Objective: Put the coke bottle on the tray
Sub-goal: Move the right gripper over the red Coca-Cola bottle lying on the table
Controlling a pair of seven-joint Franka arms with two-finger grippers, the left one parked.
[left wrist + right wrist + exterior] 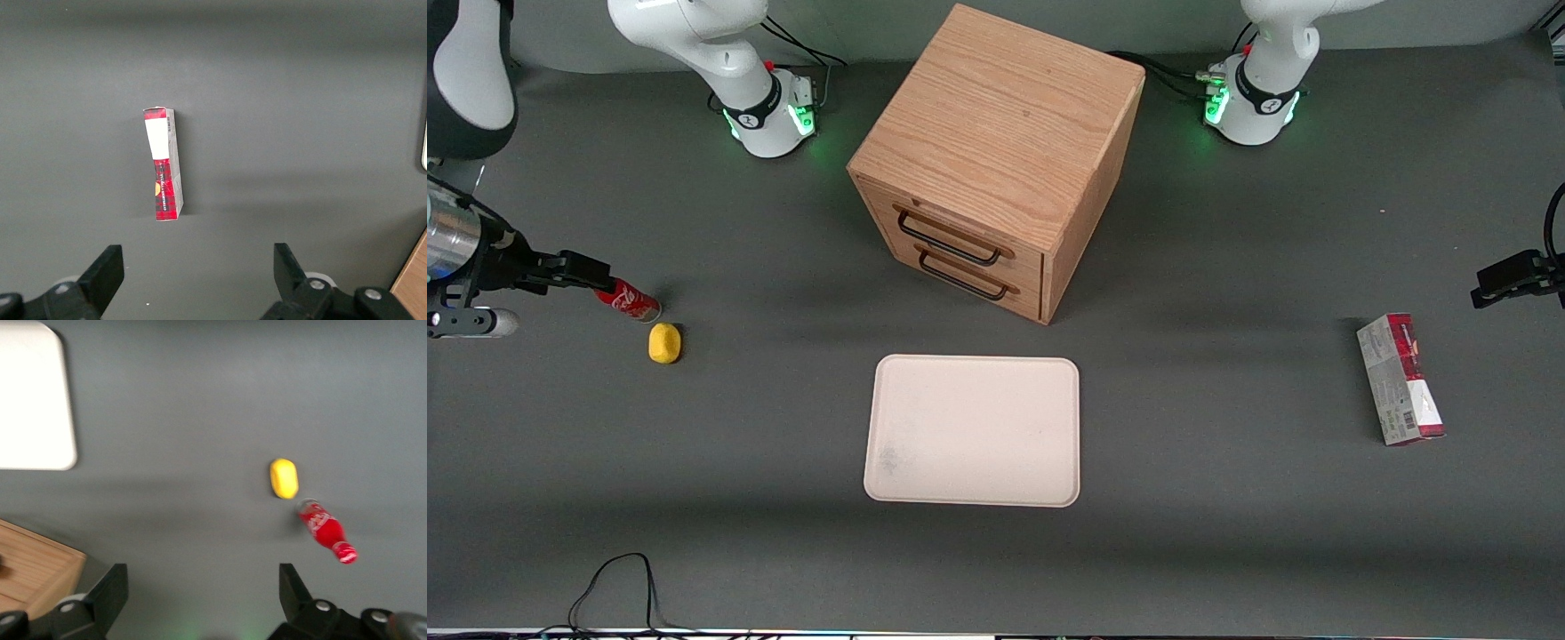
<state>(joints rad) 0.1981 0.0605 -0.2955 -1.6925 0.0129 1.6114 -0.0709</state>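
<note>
Bottle [629, 300]: left of frame, standing on table, just beside yellow lump [664, 343].
Handling: likely light, rigid, smooth, tippy; grasp mid-body.
Gripper [592, 276]: spread, empty, above bottle.
Tray [974, 431]: centre, well apart.

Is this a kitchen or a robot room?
Probably a robot lab. Robot arms are bolted to a dark table, and test props sit on it: a coke bottle, a tray, a wooden drawer box. The hand hangs open above the bottle.

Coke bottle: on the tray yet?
No. The coke bottle stands on the dark table beside the yellow lump, well apart from the tray, with the open tool above it.
</note>
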